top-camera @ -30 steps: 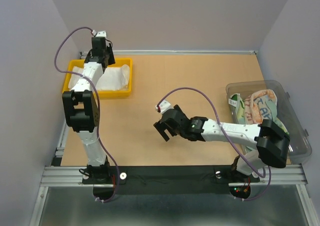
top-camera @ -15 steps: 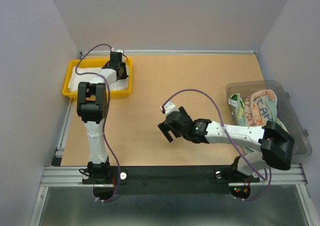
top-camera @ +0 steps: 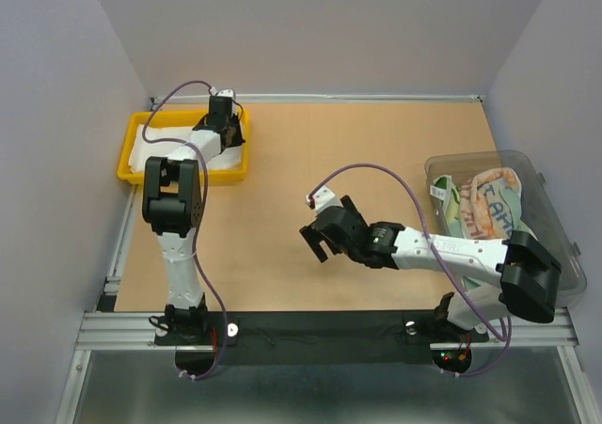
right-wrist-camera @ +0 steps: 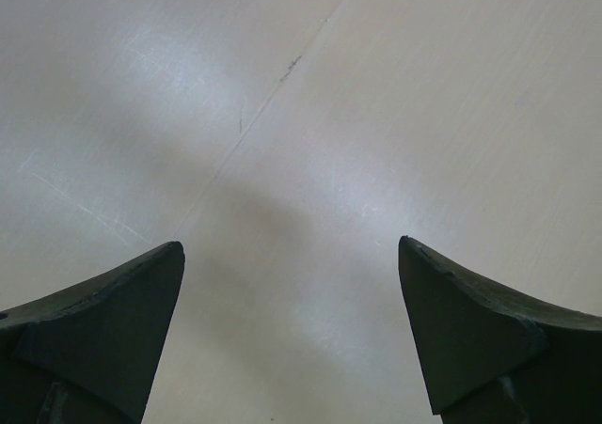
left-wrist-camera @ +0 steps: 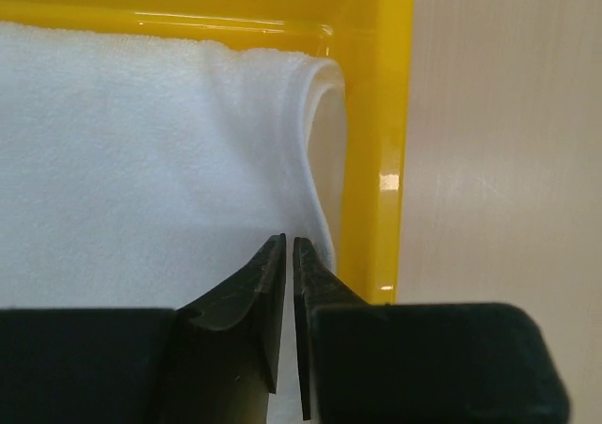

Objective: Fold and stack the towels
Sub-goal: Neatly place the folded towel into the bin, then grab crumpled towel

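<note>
Tan worktop (top-camera: pixel 282 161) fills the overhead view, closed in by pale walls. At its far left sits a yellow tray (top-camera: pixel 132 176) with a white towel (top-camera: pixel 150 149) lying in it. My left pincer (top-camera: pixel 229 140) is down at the tray's right end. On the right stands a clear plastic bin (top-camera: pixel 555 208) holding a letter-print towel (top-camera: pixel 489 203) and a pale green towel (top-camera: pixel 450 208), both crumpled. My right pincer (top-camera: pixel 315 241) hangs over bare worktop near the middle, well apart from both containers.

From my left wrist, the white towel (left-wrist-camera: pixel 141 161) lies folded, its rounded fold against the tray's right wall (left-wrist-camera: pixel 381 161). That pincer (left-wrist-camera: pixel 288 250) is narrow, with only a sliver between the jaws. Whether it nips any cloth, I cannot tell.

From my right wrist, the pincer (right-wrist-camera: pixel 292 250) gapes wide and holds nothing, with only scuffed worktop (right-wrist-camera: pixel 282 114) below it.
</note>
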`<state>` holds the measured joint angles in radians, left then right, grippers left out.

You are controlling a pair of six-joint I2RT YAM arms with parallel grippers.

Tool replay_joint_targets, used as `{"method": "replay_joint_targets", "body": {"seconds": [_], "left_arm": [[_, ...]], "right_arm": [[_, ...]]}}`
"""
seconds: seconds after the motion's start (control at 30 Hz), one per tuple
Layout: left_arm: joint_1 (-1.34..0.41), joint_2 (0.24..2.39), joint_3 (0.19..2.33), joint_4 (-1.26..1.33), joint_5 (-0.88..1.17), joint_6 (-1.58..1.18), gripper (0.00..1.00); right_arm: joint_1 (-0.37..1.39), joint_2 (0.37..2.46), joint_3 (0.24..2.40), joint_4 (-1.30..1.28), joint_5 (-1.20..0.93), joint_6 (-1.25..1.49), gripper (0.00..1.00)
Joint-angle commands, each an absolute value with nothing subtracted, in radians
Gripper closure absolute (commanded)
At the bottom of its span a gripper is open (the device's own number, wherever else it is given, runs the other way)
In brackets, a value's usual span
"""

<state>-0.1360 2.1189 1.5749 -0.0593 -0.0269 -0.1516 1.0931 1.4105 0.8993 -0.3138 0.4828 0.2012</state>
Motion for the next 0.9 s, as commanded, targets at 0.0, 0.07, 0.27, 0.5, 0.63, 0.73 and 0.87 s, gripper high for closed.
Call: {"method": "replay_joint_targets", "body": {"seconds": [0.0,0.07,0.27,0.5,0.63,0.73,0.87], "left_arm": [[-0.138,1.924,1.556,-0.006,-0.017,-0.195,0.79],[-0.138,1.857,1.54,-0.008,-0.014,-0.213,0.77],[-0.138,1.625,1.441,-0.064,-0.043,-0.236,0.55],[-0.138,1.263,1.234,-0.123,-0.011,-0.186,0.25],[-0.138,1.063,1.05,-0.117,-0.005,-0.112,0.14],[-0.14,0.892,0.869,-0.034,-0.005,-0.12,0.08],[-0.141,0.74,0.688,0.023,-0.006,-0.127,0.11]], "right_arm": [[1.068,1.344,0.914,-0.29,0.557,0.181,0.0],[1.039,1.321,0.925,-0.29,0.574,0.172,0.0],[0.81,1.255,0.957,-0.291,0.587,0.149,0.0],[0.424,1.2,1.005,-0.308,0.584,0.15,0.0],[0.194,1.193,1.022,-0.319,0.542,0.193,0.03],[0.083,1.219,1.019,-0.322,0.514,0.271,0.05],[-0.05,1.269,0.999,-0.324,0.372,0.366,0.09]]}}
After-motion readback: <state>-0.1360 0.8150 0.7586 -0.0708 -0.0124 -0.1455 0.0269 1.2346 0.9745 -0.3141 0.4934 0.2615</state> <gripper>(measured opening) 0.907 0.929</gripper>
